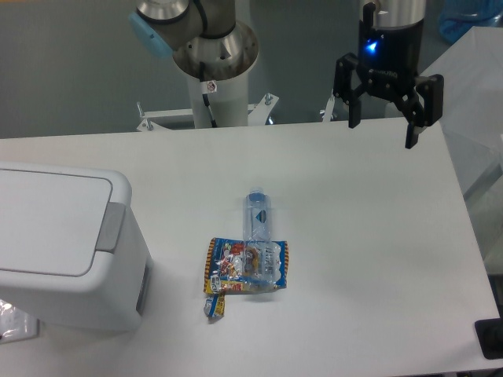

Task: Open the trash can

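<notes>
I see the trash can (pixel 67 243) at the left edge of the table (pixel 369 236), near the front, cut off by the frame on its left side. It is white and boxy with rounded corners. Its flat inset lid (pixel 47 220) lies down, level with the rim, so the can is shut. The grey push tab (pixel 110 228) runs along the lid's right edge, facing the middle of the table.

To the right of the can, well apart from it, a clear plastic bottle (pixel 258 220) lies on its side near the table's centre. Its lower end rests on a colourful snack packet (pixel 245 265). A small wrapper (pixel 215 306) lies just at the packet's lower left corner.

My gripper (pixel 381 133) hangs far from all this, over the back right part of the table, well away from the can. It points down at a slant, its two black fingers (pixel 413 118) spread wide with nothing between them. A blue light (pixel 369 47) glows on the wrist body above the fingers. The wrist rises out of the top of the frame. The arm's base column (pixel 216 78) stands behind the table's rear edge, left of the gripper, with a joint with a light blue cap (pixel 149 33) at upper left.

At the bottom left corner, beside the can's foot, I see a bit of clear plastic (pixel 16 323), too cropped to tell what it is.
</notes>
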Controlling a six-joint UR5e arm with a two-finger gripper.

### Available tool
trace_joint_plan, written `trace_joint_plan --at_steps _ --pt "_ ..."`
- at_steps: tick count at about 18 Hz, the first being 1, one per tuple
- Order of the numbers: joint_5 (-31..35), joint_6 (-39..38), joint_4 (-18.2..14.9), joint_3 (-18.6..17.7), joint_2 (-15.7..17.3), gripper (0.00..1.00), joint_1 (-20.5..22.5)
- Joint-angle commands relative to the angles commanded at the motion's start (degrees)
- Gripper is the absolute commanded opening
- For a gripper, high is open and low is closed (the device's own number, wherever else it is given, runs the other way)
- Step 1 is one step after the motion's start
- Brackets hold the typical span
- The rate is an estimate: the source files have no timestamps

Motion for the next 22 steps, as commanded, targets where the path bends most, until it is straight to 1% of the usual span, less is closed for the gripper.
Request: trace_joint_plan --at_steps 7,9,11,13,16,19,21,22 --pt "0.0 -0.26 0.09 -0.09 0.0 1.0 -0.44" --pt "-0.26 -1.48 0.79 -0.18 -0.09 1.0 -0.44" --pt "-0.61 -5.78 1.4 -0.18 -0.35 1.0 -0.7" --pt "-3.24 -9.3 2.54 0.0 -0.7 1.0 -1.05" --pt "-4.83 -12.91 2.9 -0.18 -0.79 1.0 -1.58" --pt "-4.83 -17.47 3.51 0.44 -1.67 1.0 -3.86" --pt "-4.84 -22.65 4.91 0.62 -2.45 1.0 -6.14" --pt "-4.75 -25.29 6.4 0.88 -3.07 1.0 -7.11"
